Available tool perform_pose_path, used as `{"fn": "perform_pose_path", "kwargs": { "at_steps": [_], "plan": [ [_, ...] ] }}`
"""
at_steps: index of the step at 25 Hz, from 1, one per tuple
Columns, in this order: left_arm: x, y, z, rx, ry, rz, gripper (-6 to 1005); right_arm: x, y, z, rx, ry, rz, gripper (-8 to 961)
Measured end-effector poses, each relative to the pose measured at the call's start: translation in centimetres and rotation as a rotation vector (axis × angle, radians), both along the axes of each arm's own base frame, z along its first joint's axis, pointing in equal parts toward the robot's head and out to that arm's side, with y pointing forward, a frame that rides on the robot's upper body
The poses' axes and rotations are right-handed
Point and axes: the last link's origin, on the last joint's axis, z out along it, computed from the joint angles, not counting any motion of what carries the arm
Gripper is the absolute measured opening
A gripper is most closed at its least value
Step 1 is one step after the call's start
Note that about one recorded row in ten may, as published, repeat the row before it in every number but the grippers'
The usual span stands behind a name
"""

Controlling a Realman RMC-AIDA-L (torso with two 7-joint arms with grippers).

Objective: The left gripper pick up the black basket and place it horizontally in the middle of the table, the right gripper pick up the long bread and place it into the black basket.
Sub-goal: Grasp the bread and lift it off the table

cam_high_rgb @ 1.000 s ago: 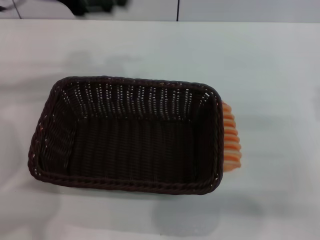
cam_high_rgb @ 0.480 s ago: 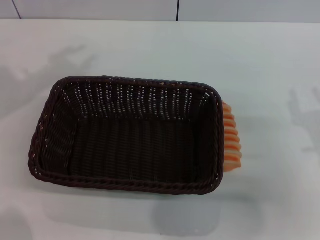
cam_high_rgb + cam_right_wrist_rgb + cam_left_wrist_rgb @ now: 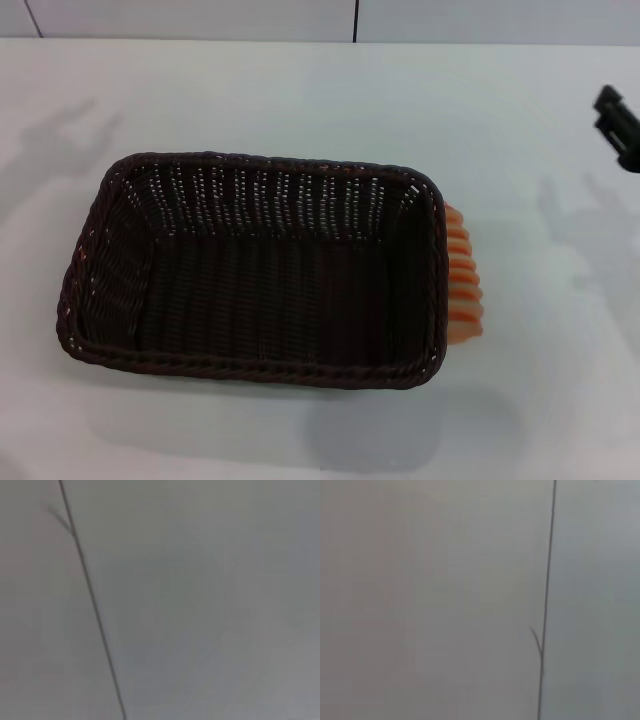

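Note:
The black basket [image 3: 255,268] lies lengthwise across the middle of the white table [image 3: 300,100] in the head view, open side up and empty. The long bread [image 3: 462,280], with its orange-brown stripes, lies on the table against the basket's right end, mostly hidden behind the rim. The right gripper [image 3: 620,125] shows as a black tip at the right edge of the head view, well right of the bread and above the table. The left gripper is out of view; only its shadow falls on the table at the far left. Both wrist views show only a plain grey surface with a thin dark line.
A wall with a dark vertical seam [image 3: 356,20] runs behind the table's far edge. Arm shadows fall on the table at the left and at the right.
The right gripper's black tip has come into the head view at the right edge. The arm shadows on the table have shifted. The basket and bread have not moved.

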Motion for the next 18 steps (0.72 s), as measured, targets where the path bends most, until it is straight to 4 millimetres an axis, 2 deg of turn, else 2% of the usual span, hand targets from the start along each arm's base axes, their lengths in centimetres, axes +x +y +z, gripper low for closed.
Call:
{"fn": "perform_pose_path", "kwargs": {
  "at_steps": [5, 10, 14, 18],
  "plan": [
    [-0.6, -0.4, 0.6, 0.032, -0.001, 0.014, 453, -2.0, 1.1, 0.6, -0.116, -0.054, -0.050, 590],
    [-0.8, -0.4, 0.6, 0.037, 0.010, 0.018, 454, -3.2, 1.2, 1.5, -0.174, -0.077, -0.101, 590],
    [-1.0, -0.3, 0.8, 0.052, 0.015, 0.028, 454, -3.6, 1.1, 1.9, -0.202, -0.072, -0.125, 590],
    [-1.2, -0.2, 1.0, 0.066, 0.022, 0.037, 453, -3.8, 1.4, 1.4, -0.259, -0.059, -0.149, 590]
  ]
}}
